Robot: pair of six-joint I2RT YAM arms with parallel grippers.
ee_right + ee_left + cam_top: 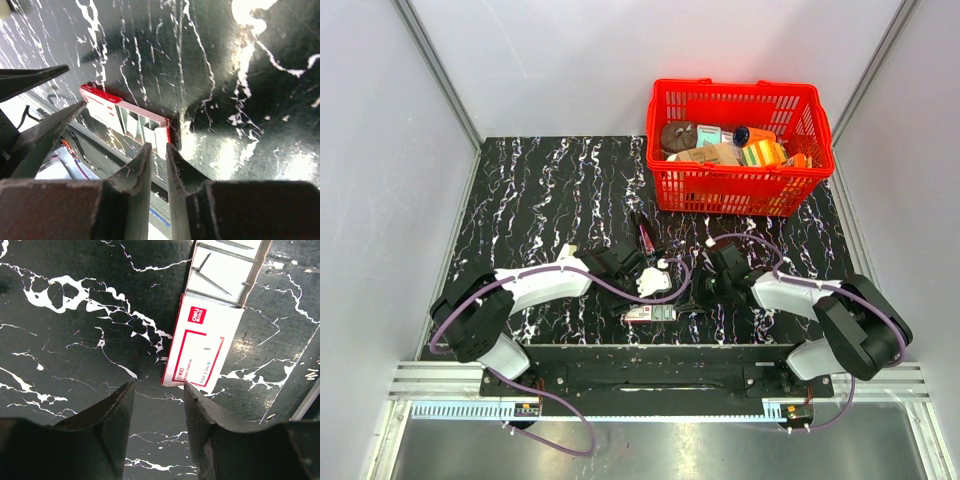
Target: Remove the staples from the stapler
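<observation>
Marbled black table (540,190) bears red basket (720,190), staple box (650,313).

Enclosed work cell seen from above. The desk (550,190) has a glossy black top veined with white, marble-fashion. Plain pale grey panels close it in: a back wall (650,60), a left wall (370,200) and a right wall (920,180), joined at the far corners by slanting aluminium posts (440,75). A slotted aluminium rail (430,380) runs along the desk's near edge, with a brushed metal sheet (680,450) below it. Lighting is even and diffuse; the right wrist view shows bright glare on the desk top.
</observation>
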